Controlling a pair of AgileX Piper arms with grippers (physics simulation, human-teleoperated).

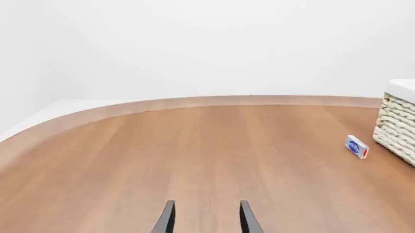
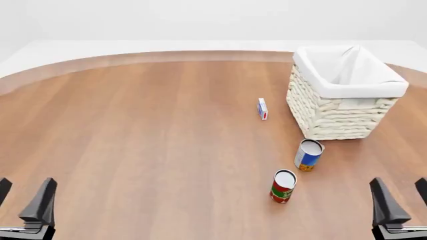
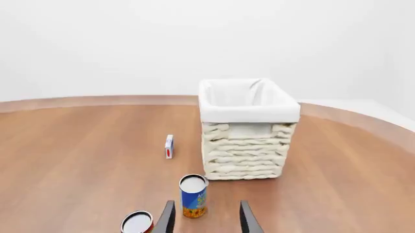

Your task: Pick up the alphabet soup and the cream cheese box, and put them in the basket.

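Nothing gripped yet: left tool [image 2: 23, 200] at 7 o'clock and right tool [image 2: 399, 200] at 5 o'clock, both low at the near edge of the desk [image 2: 147, 140], fingers parted and empty.

Soup [image 2: 308, 154] upright at about 4 o'clock from desk centre, just near of the basket [image 2: 319, 112] and apart from it. Box [image 2: 263, 108] on edge at about 1 o'clock, beside the basket's left wall, not touching. Red can [image 2: 283, 186] near the soup, toward 7 o'clock from it, a small gap between.

Likely trouble: grabbing the wrong can, since the two stand near each other and share a pale top; from the right wrist view the soup sits straight ahead of the fingers and the red can off to one side. Knocking the red can over with a finger on approach, owing to the narrow gap. Toppling or pushing the thin box, being narrow and on edge. Catching the basket's wall while reaching for the box.

Basket lined with white cloth; visible interior holds nothing, though the floor stays partly hidden.
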